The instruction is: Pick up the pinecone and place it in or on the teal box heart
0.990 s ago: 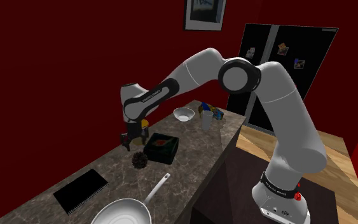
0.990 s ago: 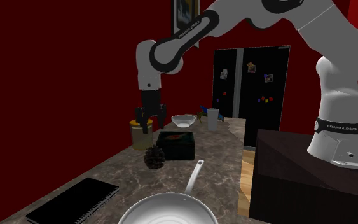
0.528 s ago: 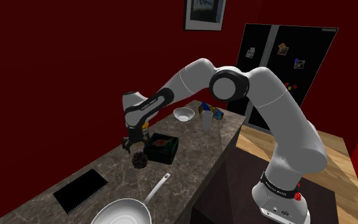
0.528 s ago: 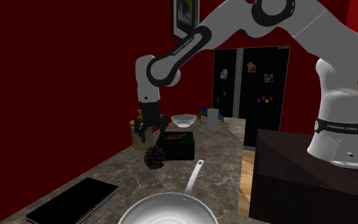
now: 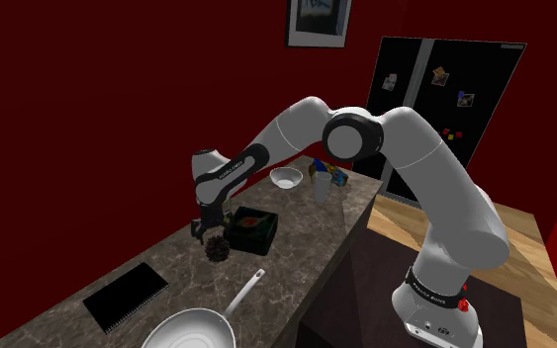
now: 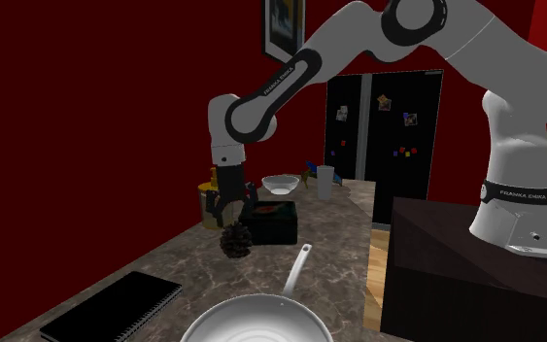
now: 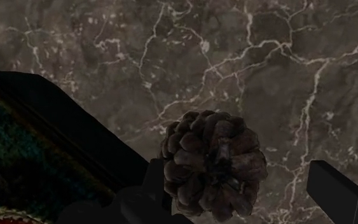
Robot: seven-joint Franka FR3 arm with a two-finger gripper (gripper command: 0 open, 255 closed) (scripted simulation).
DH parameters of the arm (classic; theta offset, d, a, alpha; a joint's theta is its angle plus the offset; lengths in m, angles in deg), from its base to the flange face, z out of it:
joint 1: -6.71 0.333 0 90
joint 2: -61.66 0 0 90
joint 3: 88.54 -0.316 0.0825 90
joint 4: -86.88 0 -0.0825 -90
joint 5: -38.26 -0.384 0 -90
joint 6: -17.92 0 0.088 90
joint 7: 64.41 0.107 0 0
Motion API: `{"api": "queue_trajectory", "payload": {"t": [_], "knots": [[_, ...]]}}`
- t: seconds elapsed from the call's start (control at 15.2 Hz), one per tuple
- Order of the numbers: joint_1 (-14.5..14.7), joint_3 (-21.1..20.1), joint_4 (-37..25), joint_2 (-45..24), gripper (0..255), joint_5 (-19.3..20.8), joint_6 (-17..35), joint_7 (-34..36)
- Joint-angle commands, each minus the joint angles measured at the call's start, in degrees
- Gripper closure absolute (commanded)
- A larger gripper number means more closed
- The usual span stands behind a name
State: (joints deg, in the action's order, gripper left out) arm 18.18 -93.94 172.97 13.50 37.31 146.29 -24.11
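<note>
Since half a second ago your arm has come lower, and the end effector (image 5: 207, 225) now hangs just above the pinecone (image 5: 219, 249). In the wrist view you see its fingers (image 7: 336, 191) stand wide apart, with the brown pinecone between them and not clasped. The pinecone lies near the middle of the marble desk (image 5: 306, 242), just beside the dark box (image 5: 252, 228) with a teal top, on the side toward the frying pan (image 5: 192, 329).
</note>
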Motion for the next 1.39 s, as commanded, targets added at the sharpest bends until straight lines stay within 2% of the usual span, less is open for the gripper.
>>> {"api": "queue_trajectory", "payload": {"t": [0.0,0.13,0.2,0.79,1.32], "knots": [[-0.01,0.00,0.05,0.00,0,0.00,0.06,-0.02],[-0.01,0.00,0.03,0.00,0,0.00,0.04,-0.01],[-0.01,0.00,0.03,0.00,255,0.00,0.04,-0.01],[-0.01,0.00,0.05,0.00,255,0.00,0.06,-0.02],[-0.19,-0.19,0.86,4.32,255,-0.17,-3.44,0.17]]}}
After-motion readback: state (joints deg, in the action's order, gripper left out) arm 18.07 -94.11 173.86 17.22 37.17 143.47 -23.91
